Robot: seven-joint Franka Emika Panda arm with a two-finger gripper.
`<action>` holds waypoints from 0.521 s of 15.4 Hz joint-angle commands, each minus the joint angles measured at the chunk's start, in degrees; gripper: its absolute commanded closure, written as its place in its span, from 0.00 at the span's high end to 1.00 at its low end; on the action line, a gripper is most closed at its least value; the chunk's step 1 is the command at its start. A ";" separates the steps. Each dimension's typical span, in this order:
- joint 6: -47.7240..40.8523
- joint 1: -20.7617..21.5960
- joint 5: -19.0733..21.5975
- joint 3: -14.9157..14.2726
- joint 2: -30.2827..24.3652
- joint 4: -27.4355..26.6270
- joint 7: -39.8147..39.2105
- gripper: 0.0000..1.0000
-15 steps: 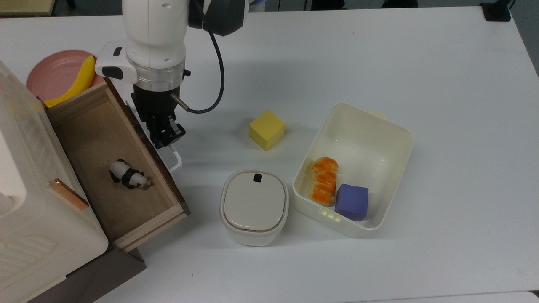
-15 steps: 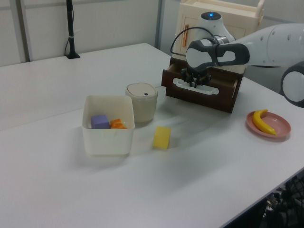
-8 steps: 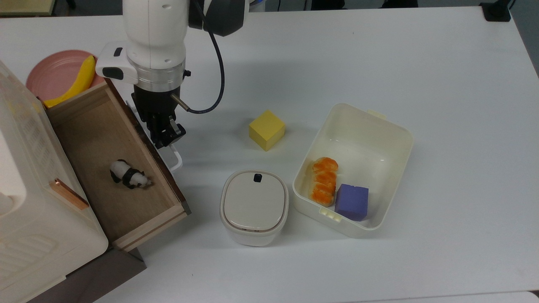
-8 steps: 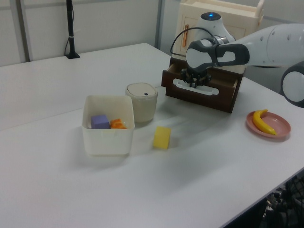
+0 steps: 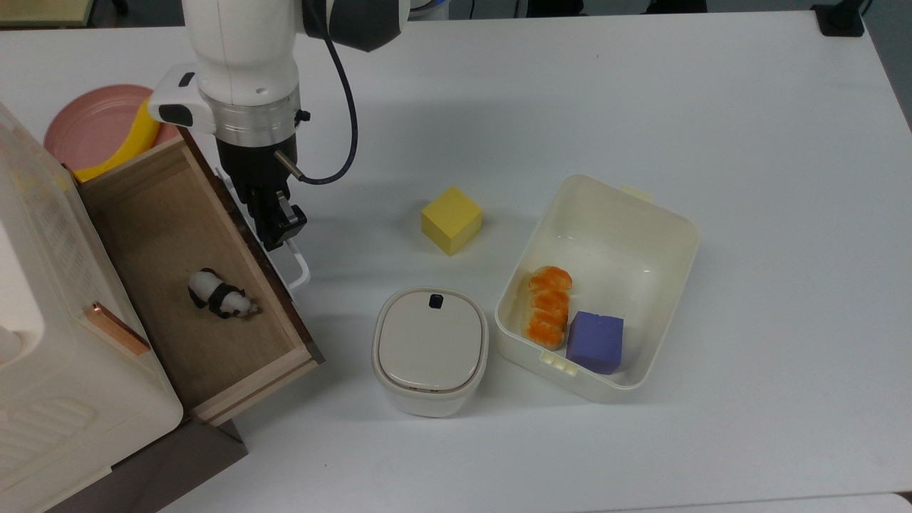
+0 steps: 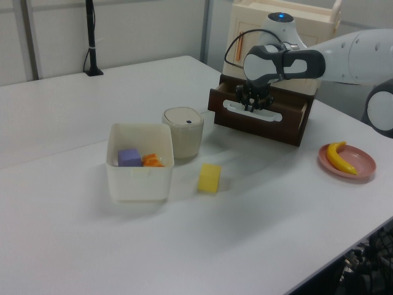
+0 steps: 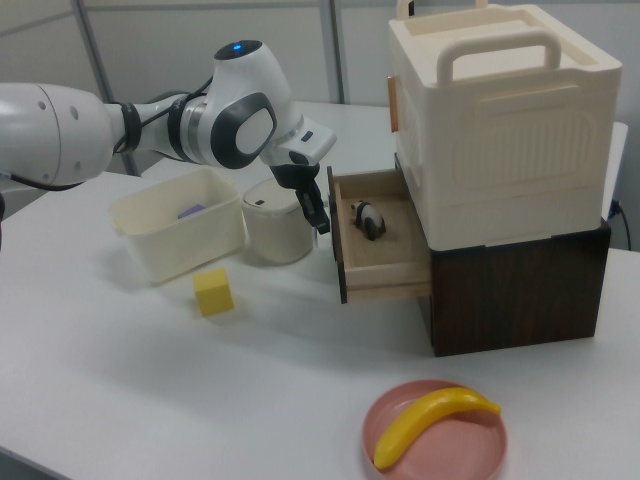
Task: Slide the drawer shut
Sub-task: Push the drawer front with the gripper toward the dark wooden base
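Note:
The drawer (image 5: 157,228) stands pulled out of the cream cabinet (image 5: 43,342), with a toy panda (image 5: 219,297) lying inside. Its dark brown front panel (image 6: 288,126) carries a white loop handle (image 5: 299,267). My gripper (image 5: 278,228) points down right at the front panel, over the handle's upper part, fingers part open. In the left view the gripper (image 6: 253,104) sits against the handle (image 6: 273,115) at the middle of the front panel. In the right view the gripper (image 7: 315,215) is just on the right view's left of the open drawer (image 7: 385,270).
A lidded white container (image 5: 430,350) stands close to the drawer's front corner. A cream open bin (image 5: 641,214) holds an orange bread piece (image 5: 547,306) and a purple block (image 5: 596,342). A yellow cube (image 5: 451,219) sits mid-table. A pink plate (image 5: 85,121) with a banana (image 5: 135,139) lies to the side of the drawer.
My arm has shifted a little toward the top view's left, with the gripper still at the drawer front. The drawer and panda look about where they were.

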 commanded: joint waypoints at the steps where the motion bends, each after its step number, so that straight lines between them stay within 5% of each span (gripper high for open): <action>1: 0.89 0.56 -0.41 -0.44 -2.36 0.02 1.60 0.24; 8: 0.45 0.65 -1.38 -0.35 -2.10 -2.79 -18.69 0.23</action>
